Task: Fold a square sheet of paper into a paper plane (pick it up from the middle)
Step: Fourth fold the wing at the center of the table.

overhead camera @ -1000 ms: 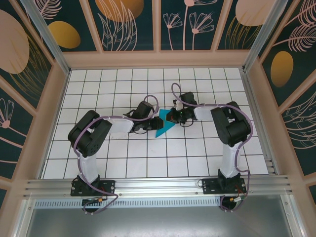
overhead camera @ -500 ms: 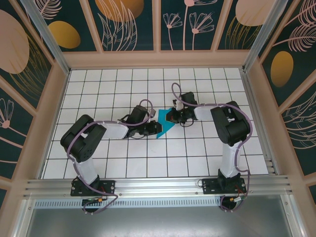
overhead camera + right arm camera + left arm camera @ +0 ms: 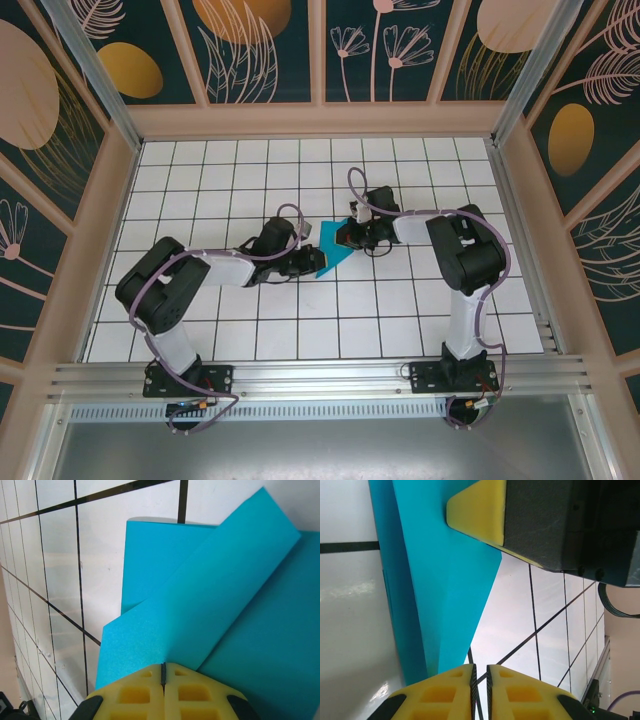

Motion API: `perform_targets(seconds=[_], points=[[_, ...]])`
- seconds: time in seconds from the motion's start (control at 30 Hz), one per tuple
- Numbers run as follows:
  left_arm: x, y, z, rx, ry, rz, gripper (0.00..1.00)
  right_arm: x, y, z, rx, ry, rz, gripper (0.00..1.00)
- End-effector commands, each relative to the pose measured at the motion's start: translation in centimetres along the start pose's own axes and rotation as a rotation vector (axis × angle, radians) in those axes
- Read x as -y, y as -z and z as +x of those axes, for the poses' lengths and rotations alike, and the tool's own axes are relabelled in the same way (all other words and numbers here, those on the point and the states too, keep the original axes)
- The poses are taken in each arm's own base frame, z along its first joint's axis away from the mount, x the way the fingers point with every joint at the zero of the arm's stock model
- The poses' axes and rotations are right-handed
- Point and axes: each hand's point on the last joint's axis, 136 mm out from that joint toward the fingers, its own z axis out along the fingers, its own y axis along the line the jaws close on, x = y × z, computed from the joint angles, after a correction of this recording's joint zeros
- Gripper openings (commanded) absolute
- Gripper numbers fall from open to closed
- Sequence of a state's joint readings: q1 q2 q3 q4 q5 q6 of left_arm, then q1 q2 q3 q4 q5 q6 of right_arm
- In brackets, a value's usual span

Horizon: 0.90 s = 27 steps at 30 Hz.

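Observation:
The square sheet of paper (image 3: 336,251) lies on the white grid floor near the middle. It is teal-blue and folded into a pointed wedge with creased layers. My left gripper (image 3: 308,262) lies low at the wedge's lower left edge. In the left wrist view its jaws (image 3: 480,667) are a thin slit apart with floor showing through, beside the paper (image 3: 440,590). My right gripper (image 3: 346,237) is shut at the wedge's upper right. Its tips (image 3: 163,666) rest against a raised flap of the paper (image 3: 200,605). One right finger (image 3: 480,510) sits on the sheet.
The floor (image 3: 400,320) is walled by a wooden frame with patterned panels. An aluminium rail (image 3: 320,378) carries both arm bases at the near edge. The left arm's elbow (image 3: 160,280) sticks out to the left.
My left gripper has slid down along the paper's lower left edge, and the left elbow has swung out to the left. The right arm has stayed put.

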State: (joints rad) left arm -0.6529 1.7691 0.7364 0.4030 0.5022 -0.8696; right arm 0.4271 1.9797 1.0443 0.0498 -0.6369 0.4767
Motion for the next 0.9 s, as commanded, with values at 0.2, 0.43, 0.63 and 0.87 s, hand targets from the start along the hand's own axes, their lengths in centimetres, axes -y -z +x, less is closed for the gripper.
perform_targets(seconds=[0.2,0.43,0.63,0.87], points=[[-1.2,-0.8,1.4,-0.056,0.047,0.008,0.17,3.2,-1.2,1.5,-0.034,-0.043,0.075,0.06],[-1.8,-1.1,2.1,-0.074,0.057,-0.013,0.17,3.5,-1.3,1.6,-0.037,-0.051,0.083,0.06],[-2.8,-1.2,2.6,-0.08,0.063,-0.056,0.17,3.8,-1.3,1.7,-0.042,-0.059,0.091,0.06],[-3.4,-1.4,3.0,-0.091,0.071,-0.073,0.17,4.0,-1.4,1.8,-0.044,-0.065,0.099,0.05]])
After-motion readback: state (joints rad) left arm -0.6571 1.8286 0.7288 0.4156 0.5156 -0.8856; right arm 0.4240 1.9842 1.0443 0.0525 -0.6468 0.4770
